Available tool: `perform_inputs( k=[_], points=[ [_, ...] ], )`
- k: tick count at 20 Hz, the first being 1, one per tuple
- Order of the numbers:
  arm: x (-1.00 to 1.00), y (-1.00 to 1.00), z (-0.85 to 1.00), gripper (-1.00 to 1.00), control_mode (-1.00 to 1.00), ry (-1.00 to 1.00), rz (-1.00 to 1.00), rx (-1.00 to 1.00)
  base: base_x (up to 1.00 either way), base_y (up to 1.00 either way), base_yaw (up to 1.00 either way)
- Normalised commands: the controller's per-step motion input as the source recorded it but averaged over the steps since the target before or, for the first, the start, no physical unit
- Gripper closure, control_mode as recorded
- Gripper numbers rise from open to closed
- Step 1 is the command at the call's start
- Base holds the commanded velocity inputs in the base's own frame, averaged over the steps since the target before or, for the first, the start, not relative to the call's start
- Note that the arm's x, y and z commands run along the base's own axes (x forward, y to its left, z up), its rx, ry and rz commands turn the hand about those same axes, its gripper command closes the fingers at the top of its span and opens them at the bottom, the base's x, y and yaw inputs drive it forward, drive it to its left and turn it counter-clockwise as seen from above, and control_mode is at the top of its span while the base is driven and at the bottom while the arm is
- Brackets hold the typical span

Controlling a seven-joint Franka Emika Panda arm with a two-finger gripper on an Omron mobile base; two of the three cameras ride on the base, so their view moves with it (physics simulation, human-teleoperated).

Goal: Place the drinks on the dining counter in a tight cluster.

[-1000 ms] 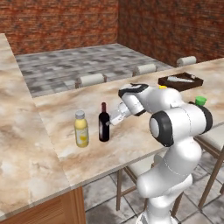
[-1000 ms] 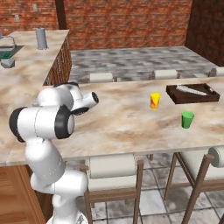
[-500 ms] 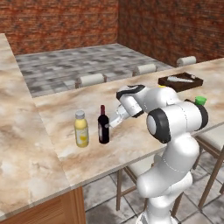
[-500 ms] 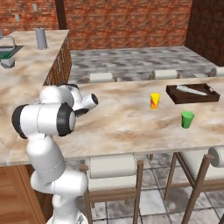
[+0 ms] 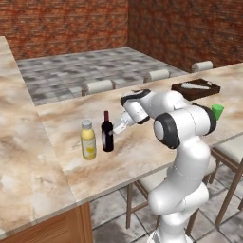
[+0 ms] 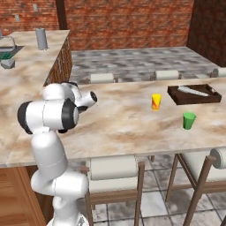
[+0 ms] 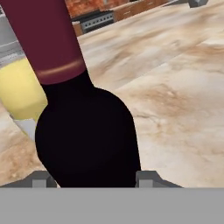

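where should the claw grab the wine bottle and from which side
Grip the wine bottle on its wide dark body below the shoulder, from the side away from the yellow juice bottle. It stands upright, and the claw already straddles it there.

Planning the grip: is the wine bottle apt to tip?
Probably: the wine bottle stands tall and narrow, so a high push could topple it. It looks smooth, perhaps slippery. The juice bottle beside it might get knocked.

Both base views look forward over the dining counter [image 5: 142, 152]; hand view sits close against the wine bottle [image 7: 83, 131].
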Motion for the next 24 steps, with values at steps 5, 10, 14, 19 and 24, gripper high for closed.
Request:
perform_inputs(
  k=[5, 10, 14, 19, 24],
  points=[
    [0.48, 0.03, -0.01, 1.0, -1.0, 0.0, 0.0, 0.0, 0.0, 0.0, 0.0],
    [0.27, 0.0, -0.08, 1.0, -1.0, 0.0, 0.0, 0.0, 0.0, 0.0, 0.0],
    [0.01, 0.0, -0.11, 1.0, -1.0, 0.0, 0.0, 0.0, 0.0, 0.0, 0.0],
    [-0.08, 0.0, -0.01, 1.0, -1.0, 0.0, 0.0, 0.0, 0.0, 0.0, 0.0],
    [-0.16, 0.0, 0.0, 1.0, -1.0, 0.0, 0.0, 0.0, 0.0, 0.0, 0.0]
  ],
)
